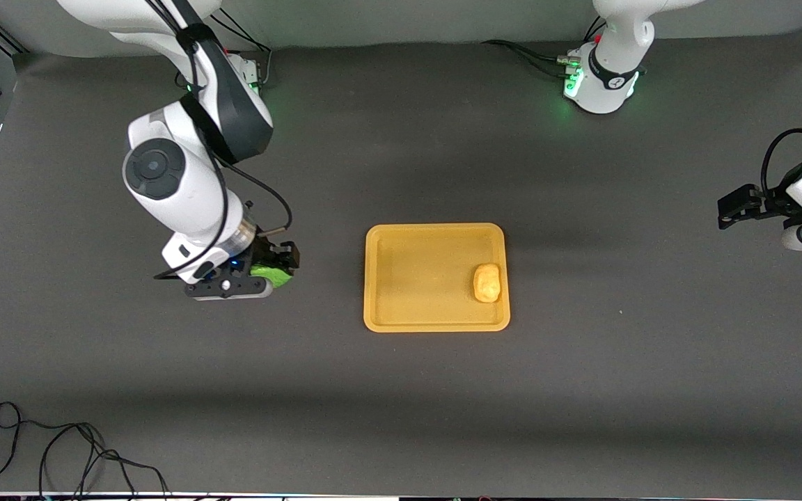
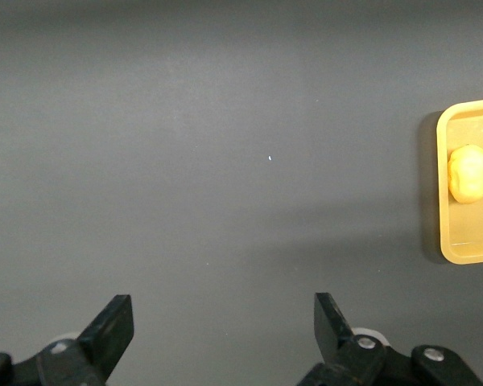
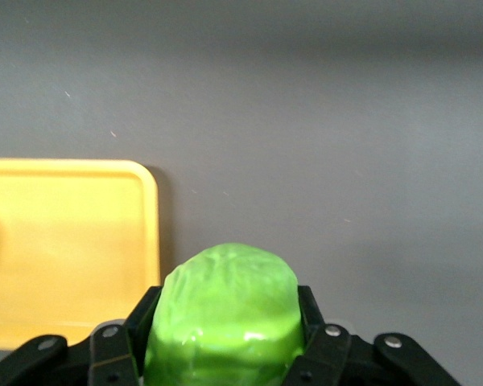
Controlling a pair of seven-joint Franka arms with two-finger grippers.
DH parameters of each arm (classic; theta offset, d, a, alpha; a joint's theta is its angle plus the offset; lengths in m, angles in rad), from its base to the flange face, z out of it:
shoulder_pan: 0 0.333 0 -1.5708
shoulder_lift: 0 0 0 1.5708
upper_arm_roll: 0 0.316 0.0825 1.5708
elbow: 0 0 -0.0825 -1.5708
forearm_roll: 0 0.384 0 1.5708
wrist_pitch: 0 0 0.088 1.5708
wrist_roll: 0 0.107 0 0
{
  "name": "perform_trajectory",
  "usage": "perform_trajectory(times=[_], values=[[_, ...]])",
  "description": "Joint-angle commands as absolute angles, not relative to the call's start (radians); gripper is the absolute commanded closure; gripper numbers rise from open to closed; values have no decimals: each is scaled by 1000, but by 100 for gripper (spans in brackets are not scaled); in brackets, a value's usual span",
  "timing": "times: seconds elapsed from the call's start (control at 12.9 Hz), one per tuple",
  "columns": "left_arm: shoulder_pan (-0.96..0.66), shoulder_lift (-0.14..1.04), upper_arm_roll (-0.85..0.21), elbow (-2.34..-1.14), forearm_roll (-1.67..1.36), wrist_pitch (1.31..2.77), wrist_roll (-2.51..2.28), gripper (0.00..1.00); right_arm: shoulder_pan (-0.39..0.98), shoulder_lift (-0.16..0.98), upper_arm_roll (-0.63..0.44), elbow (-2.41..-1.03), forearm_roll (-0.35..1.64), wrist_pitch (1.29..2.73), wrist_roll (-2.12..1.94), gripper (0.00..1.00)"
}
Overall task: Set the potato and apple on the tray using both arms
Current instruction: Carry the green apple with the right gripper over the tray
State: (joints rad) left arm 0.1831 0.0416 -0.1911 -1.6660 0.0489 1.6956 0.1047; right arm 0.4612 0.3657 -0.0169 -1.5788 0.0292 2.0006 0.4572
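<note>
- Where the high front camera looks down across the dark desk (image 1: 401,390), we see the tray (image 1: 415,278) lying flat near the middle, with the potato (image 1: 486,283) resting inside it, close to the rim at the left arm's end.
- In that same view the right gripper (image 1: 277,268) is over bare desk toward the right arm's end, beside the tray and apart from it, and it is clenched on the apple (image 1: 270,273), of which only a green patch shows between the black fingers.
- The left gripper (image 1: 734,207) waits near the edge of the view at the left arm's end of the desk, well apart from the tray; we see nothing in it.
- A loose black cable (image 1: 60,452) lies on the desk nearer to the front camera, at the right arm's end.
- From the left wrist view, we find the left gripper (image 2: 224,334) released, its two fingers spread wide with only grey desk (image 2: 225,161) between them.
- That view also catches one end of the tray (image 2: 444,201) and the potato (image 2: 470,174) lying in it, just inside the rim.
- From the right wrist view, the apple (image 3: 225,318) fills the space between the fingers of the right gripper (image 3: 225,338), grasped on both sides.
- A corner of the tray (image 3: 149,225) shows beside the apple, and the apple is over bare desk (image 3: 346,161), not over the tray.
</note>
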Motion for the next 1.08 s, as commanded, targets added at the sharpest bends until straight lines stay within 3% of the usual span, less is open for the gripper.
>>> perform_trajectory(times=[0.0, 0.23, 0.46, 0.7, 1.01], values=[[175, 51, -189, -1644, 61, 1678, 87, 0, 544, 575, -25, -1331, 34, 1968, 608, 58], [181, 54, -189, -1640, 37, 1678, 68, 0, 621, 754, -25, -1131, 32, 1977, 780, 58], [179, 58, -187, -1629, 29, 1667, 61, 0, 725, 898, -26, -1034, 28, 2047, 912, 58], [178, 64, -187, -1626, 29, 1666, 75, 0, 787, 997, -32, -1022, 21, 2170, 927, 58], [181, 81, -187, -1629, 29, 1666, 77, 0, 790, 1048, -32, -1028, -3, 2227, 922, 58]])
